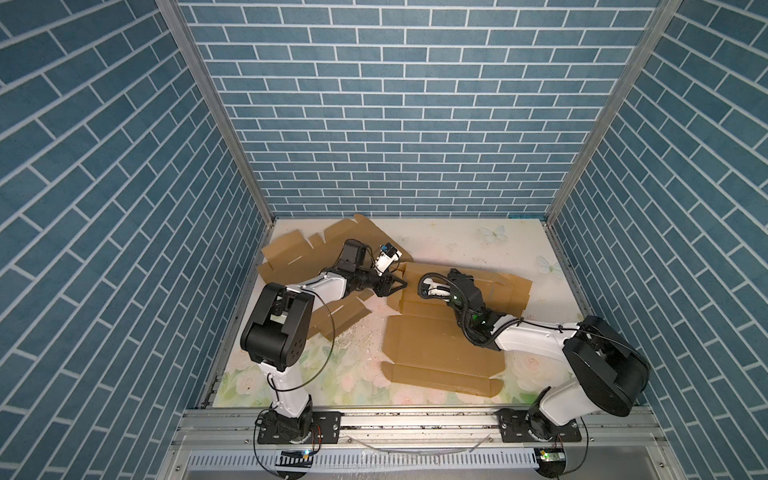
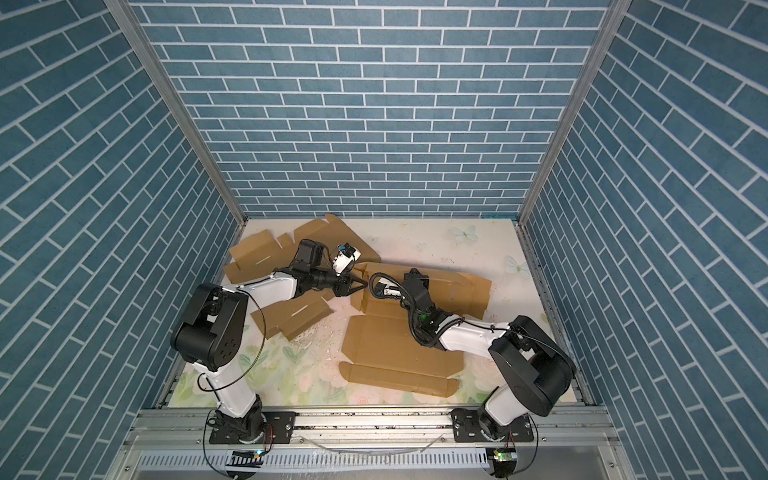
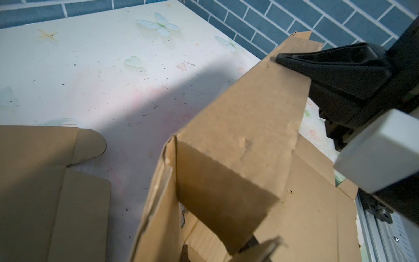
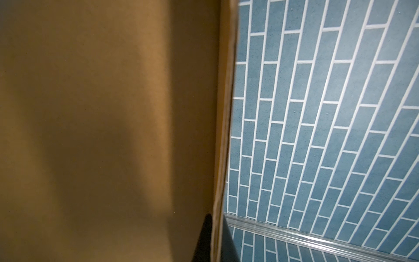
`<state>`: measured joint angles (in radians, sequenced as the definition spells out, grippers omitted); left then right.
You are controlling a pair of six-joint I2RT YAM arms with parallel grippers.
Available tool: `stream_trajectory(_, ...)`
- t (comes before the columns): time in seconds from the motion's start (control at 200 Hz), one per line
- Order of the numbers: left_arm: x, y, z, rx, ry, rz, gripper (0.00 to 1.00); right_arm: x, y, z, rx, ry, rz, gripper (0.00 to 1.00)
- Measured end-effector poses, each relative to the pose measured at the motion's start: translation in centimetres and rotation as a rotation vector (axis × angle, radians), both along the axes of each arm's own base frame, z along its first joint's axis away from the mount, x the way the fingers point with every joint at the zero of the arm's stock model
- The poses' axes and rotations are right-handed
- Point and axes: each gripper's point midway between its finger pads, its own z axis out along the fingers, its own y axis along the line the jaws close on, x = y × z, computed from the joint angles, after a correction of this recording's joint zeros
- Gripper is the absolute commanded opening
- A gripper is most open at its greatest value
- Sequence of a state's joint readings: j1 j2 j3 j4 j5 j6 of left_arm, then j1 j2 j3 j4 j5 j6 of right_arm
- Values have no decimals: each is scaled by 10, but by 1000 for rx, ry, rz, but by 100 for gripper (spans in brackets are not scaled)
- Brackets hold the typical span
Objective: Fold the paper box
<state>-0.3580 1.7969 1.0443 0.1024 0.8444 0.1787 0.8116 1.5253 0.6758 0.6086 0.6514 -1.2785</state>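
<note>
The paper box (image 1: 432, 349) is a brown cardboard blank lying right of the table's middle in both top views, its far wall (image 3: 249, 118) raised. My right gripper (image 1: 456, 275) is shut on that wall's top edge; in the right wrist view the card edge (image 4: 224, 113) sits pinched between its two black fingers (image 4: 204, 240). My left gripper (image 1: 397, 286) is at the box's far left corner. In the left wrist view its jaws stand apart around a folded side flap (image 3: 226, 192), and card hides most of them.
Spare cardboard blanks (image 1: 345, 316) lie at the far left (image 1: 291, 249) and under the left arm. Another blank's corner (image 3: 45, 181) lies beside the box. Blue brick walls enclose the floral table (image 1: 457, 245), with a metal rail (image 1: 415, 419) along the front.
</note>
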Motion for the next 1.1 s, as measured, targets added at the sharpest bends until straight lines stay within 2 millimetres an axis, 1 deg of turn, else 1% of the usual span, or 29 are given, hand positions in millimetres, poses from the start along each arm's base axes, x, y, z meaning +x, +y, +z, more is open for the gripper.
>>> stream_trajectory(0.04,-3,-1,1,0,-3,7,57,0,0,0,1,0,1,0)
stream_trajectory(0.08,-9,-1,2,-4,1,13,59,0,1,0,5,1,3,0)
stream_trajectory(0.145,-20,1,5,-15,11,22,59,-1,2,-1,7,6,10,0)
stream_trajectory(0.205,-26,4,5,-25,26,36,57,-1,3,-2,10,10,16,0)
stream_trajectory(0.315,-25,3,5,-38,42,63,55,-2,4,-2,15,12,17,0)
stream_trajectory(0.37,-24,2,6,-41,47,75,55,-1,4,-1,15,11,13,0)
stream_trajectory(0.455,-23,0,4,-42,58,87,64,-1,3,-1,11,14,11,0)
stream_trajectory(0.545,-25,-3,5,-44,56,88,69,-1,3,-1,4,18,6,0)
stream_trajectory(0.68,-28,-2,6,-41,44,96,73,1,0,-1,0,14,-4,0)
stream_trajectory(0.79,-18,3,12,-65,31,110,75,5,-6,1,-8,8,-18,0)
stream_trajectory(0.855,-3,8,19,-93,26,126,76,10,-13,2,-13,3,-34,0)
stream_trajectory(0.895,11,13,25,-108,13,138,77,14,-19,3,-13,2,-49,0)
stream_trajectory(0.99,40,23,48,-144,-36,147,78,28,-34,10,-10,-8,-82,0)
stream_trajectory(1.1,65,38,77,-198,-100,149,76,46,-48,27,14,-37,-111,0)
